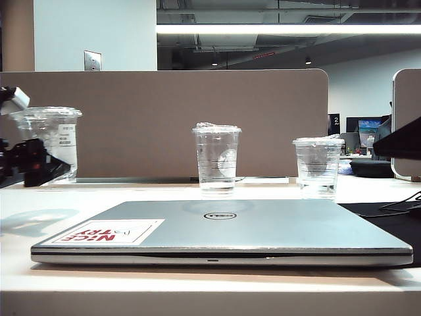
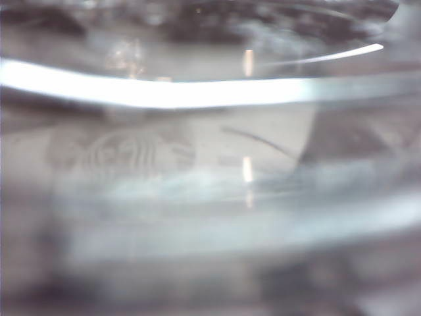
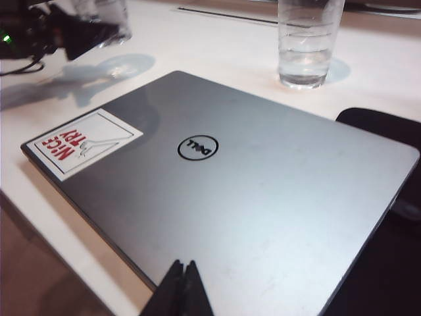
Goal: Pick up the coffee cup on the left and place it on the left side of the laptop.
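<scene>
Coffee cup: the short clear lidded coffee cup (image 1: pixel 47 141) with a white sticker label is at the far left of the exterior view, off the table, its base above the tabletop; in the left wrist view its clear wall (image 2: pixel 210 164) fills the frame, blurred, with a faint round emblem on it
Left gripper: the black left gripper (image 1: pixel 39 166) is at the cup's lower part at the left edge of the exterior view, fingers closed around the cup and holding it up
Right gripper: the right gripper (image 3: pixel 183 289) hangs above the laptop's near edge, its two dark fingertips pressed together, holding nothing
Laptop: the closed silver-grey Dell laptop (image 1: pixel 250 227) lies flat in the middle of the table, round logo on the lid, white sticker (image 1: pixel 108 232) with red "NICE TRY" lettering at its left corner
Other cups: a taller clear cup (image 1: pixel 216 158) stands behind the laptop near the middle; a short clear cup (image 1: pixel 318 164) stands to its right, well apart
Surface: pale white table (image 1: pixel 197 289), brightly lit, with the held cup's shadow left of the laptop; a black mat (image 3: pixel 375 125) lies at the laptop's right side
Room: a beige partition (image 1: pixel 164 118) runs behind the table; beyond it an open office with an exposed ceiling, a long light strip (image 1: pixel 289 29), and a monitor (image 1: pixel 370 131) at the far right
</scene>
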### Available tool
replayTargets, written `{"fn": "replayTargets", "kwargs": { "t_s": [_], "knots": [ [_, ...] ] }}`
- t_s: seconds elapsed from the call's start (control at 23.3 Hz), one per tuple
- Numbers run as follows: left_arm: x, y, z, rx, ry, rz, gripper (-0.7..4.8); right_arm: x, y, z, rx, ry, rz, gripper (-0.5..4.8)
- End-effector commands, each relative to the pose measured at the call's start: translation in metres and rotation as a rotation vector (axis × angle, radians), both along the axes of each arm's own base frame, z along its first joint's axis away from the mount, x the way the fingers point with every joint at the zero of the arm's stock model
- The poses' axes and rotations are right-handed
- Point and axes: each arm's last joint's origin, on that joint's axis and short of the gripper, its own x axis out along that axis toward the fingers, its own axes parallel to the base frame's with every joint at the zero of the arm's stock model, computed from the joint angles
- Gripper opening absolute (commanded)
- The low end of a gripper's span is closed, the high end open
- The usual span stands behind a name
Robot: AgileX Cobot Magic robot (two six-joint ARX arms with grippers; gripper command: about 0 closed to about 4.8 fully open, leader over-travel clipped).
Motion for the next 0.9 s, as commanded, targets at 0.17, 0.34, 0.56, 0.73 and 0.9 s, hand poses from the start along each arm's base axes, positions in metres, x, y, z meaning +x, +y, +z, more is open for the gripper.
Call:
{"fn": "replayTargets", "kwargs": {
  "t_s": [0.17,0.34,0.56,0.73,0.9],
  "knots": [
    [-0.026,0.000,0.002,-0.015,0.008,0.023,2.77,-0.001,0.000,0.002,0.023,-0.031,-0.001,-0.04],
    [-0.038,-0.002,-0.005,-0.017,0.053,0.016,2.77,-0.001,0.000,0.002,0.022,-0.030,-0.001,-0.05],
    [-0.046,-0.003,-0.010,-0.016,0.083,0.015,2.76,-0.001,0.000,0.002,0.023,-0.031,-0.001,-0.04],
    [-0.046,-0.003,-0.010,-0.003,0.079,0.025,2.76,-0.001,0.000,0.002,0.023,-0.031,-0.001,-0.04],
    [-0.045,-0.002,-0.012,0.021,0.081,0.032,2.76,-0.001,-0.001,0.002,0.023,-0.031,-0.001,-0.05]
  ]
}}
